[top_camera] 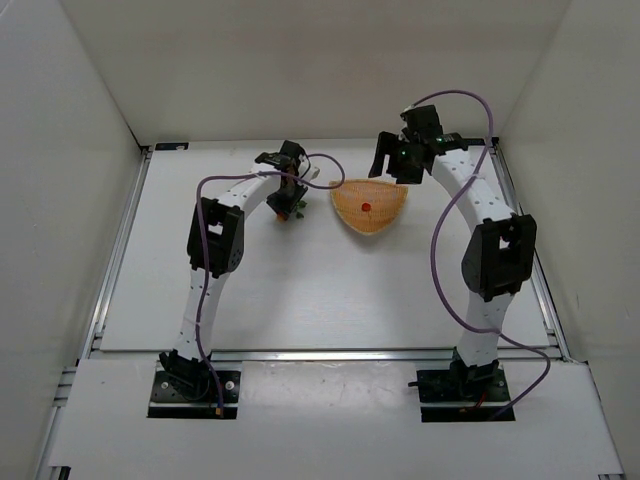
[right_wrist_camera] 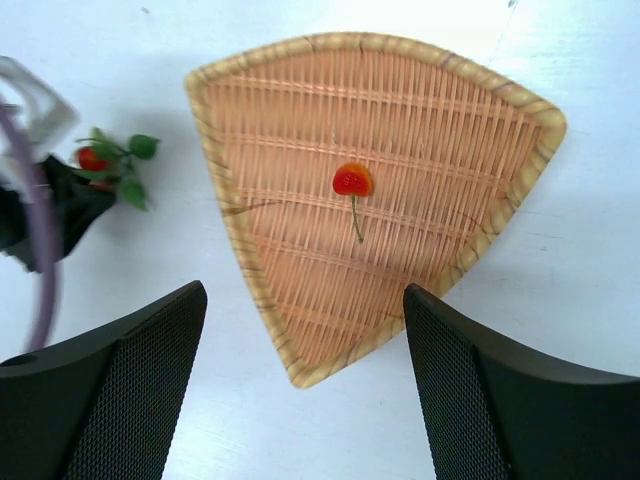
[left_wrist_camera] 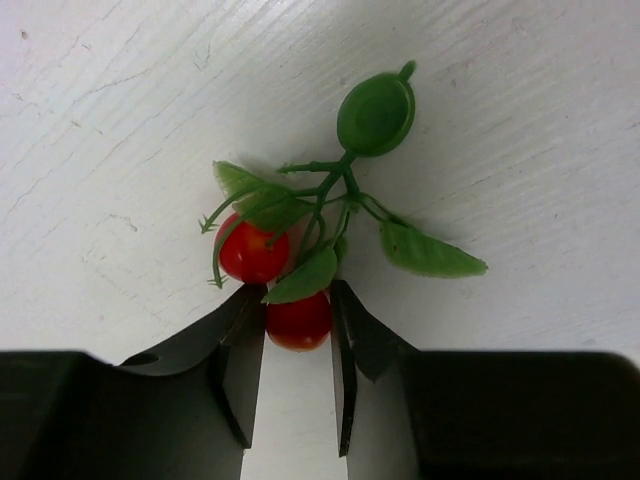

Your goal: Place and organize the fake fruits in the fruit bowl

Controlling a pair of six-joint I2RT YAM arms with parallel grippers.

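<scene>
No readable text or labels appear anywhere.

White table at centre, top scuffed, fine cracks. Plain white back wall at 12 o'clock; side panels at 9 and 3. Aluminium rail along table edge at 6. Soft, even light.

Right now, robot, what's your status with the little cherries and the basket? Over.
Left gripper shut on leafy berry cluster, outside basket. Right gripper open above basket. Single stemmed berry already in basket. Nothing in the way.
</scene>
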